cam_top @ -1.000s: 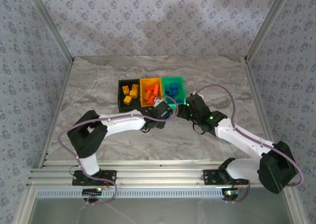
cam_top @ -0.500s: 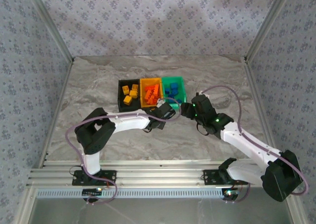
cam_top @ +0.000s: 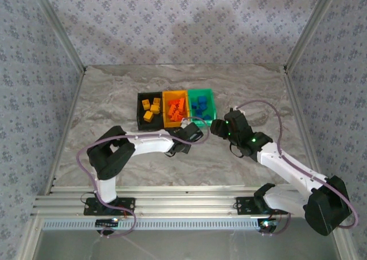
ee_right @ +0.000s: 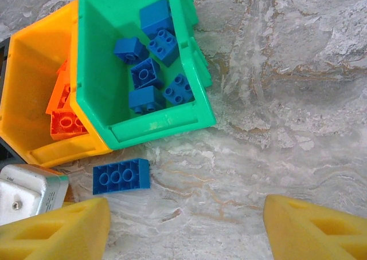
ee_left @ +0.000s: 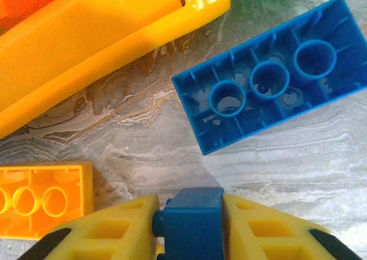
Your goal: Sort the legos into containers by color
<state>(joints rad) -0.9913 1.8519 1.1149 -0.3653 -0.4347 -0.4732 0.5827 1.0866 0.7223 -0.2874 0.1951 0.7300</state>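
Held lego: a small blue lego [ee_left: 192, 220], pinched between the yellow fingers [ee_left: 109, 231] of the left gripper [ee_left: 192, 228], just above the table on the near side of the bins.
Left gripper: clamped on that small blue lego; from above it sits [cam_top: 192, 129] just near of the yellow-orange bin.
Loose legos: a long blue brick [ee_left: 272, 79] lies hollow underside up on the marble table [ee_right: 275, 99], just near of the seam where the yellow-orange bin and green bin meet. A yellow-orange brick [ee_left: 43, 198], also underside up, lies to its left, apart from it.
Green bin [ee_right: 155, 127]: right end of the row; holds several blue bricks [ee_right: 150, 71].
Yellow-orange bin [ee_right: 34, 71]: middle of the row; holds orange-red bricks [ee_right: 66, 119].
Black bin [cam_top: 139, 108]: left end of the row; holds yellow bricks [cam_top: 150, 107].
Right gripper [ee_right: 186, 237]: jaws spread wide with nothing between them, over bare table near of the green bin.
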